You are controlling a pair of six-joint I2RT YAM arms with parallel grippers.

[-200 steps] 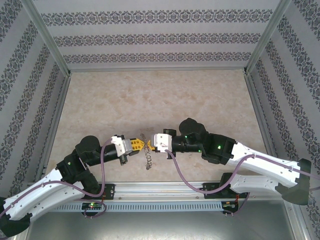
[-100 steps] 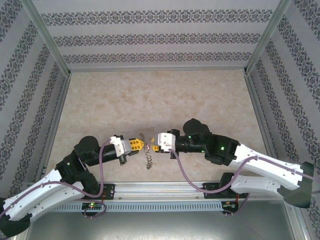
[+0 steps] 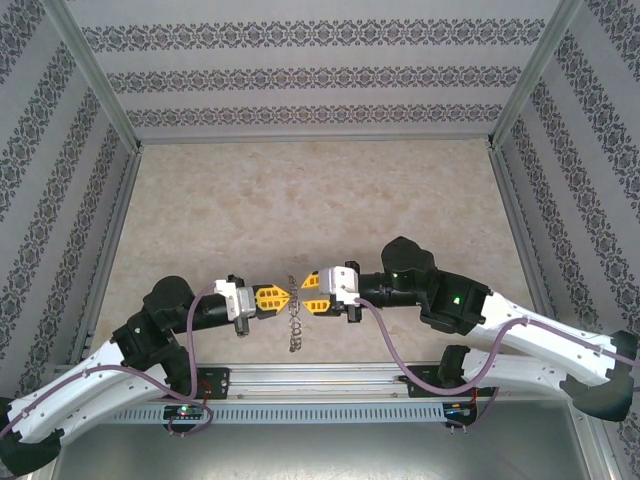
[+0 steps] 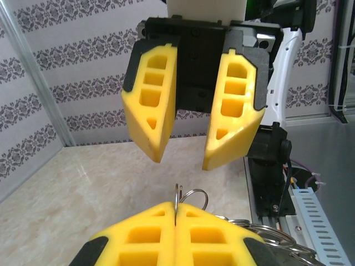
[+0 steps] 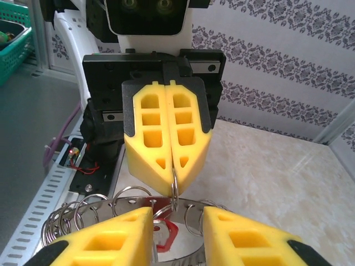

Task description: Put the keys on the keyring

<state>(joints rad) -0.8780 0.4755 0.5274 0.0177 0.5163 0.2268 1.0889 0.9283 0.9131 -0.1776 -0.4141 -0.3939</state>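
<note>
- Both arms are sitting closer to the table's [image 3: 300, 200] near edge than a second ago, and the right gripper [image 3: 304, 292] is now standing with its jaws parted where they were closed.
- From above, the left gripper [image 3: 290, 297] is meeting it tip to tip over the middle of the near edge, with the keyring [image 3: 295, 325] dangling beneath them.
- On the left wrist camera, the left gripper is clamping fully closed on one thin wire loop [image 4: 176, 194] of the keyring. The right one is gaping opposite, gripping nothing.
- On the right wrist camera, the grey ring is hanging from that pinch just beyond the spread yellow fingers [image 5: 105, 241]. The red key [image 5: 165, 235] is peeking through the gap.
</note>
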